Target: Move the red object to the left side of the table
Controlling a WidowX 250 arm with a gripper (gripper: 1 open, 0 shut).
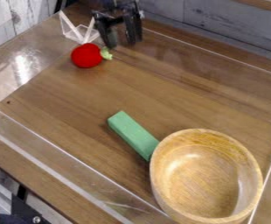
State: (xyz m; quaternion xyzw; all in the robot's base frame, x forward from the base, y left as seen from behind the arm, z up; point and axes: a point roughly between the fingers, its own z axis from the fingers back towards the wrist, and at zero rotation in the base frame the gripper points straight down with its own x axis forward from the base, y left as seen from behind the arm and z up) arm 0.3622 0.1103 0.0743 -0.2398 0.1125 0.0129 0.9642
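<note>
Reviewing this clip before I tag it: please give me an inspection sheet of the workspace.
Surface: brown wood-grain table, clear plastic walls along its edges.
Job's things: red toy fruit with green leafy tip, near the far-left part of the picture.
Clutter: green block lying beside the round wooden bowl; clear angular plastic piece just behind the fruit.
Gripper: dark gripper behind and right of the fruit, open, holding nothing visible.
Cables: dark parts at the lower-left corner, too unclear to name.
Surroundings: grey wood-plank backdrop.
</note>
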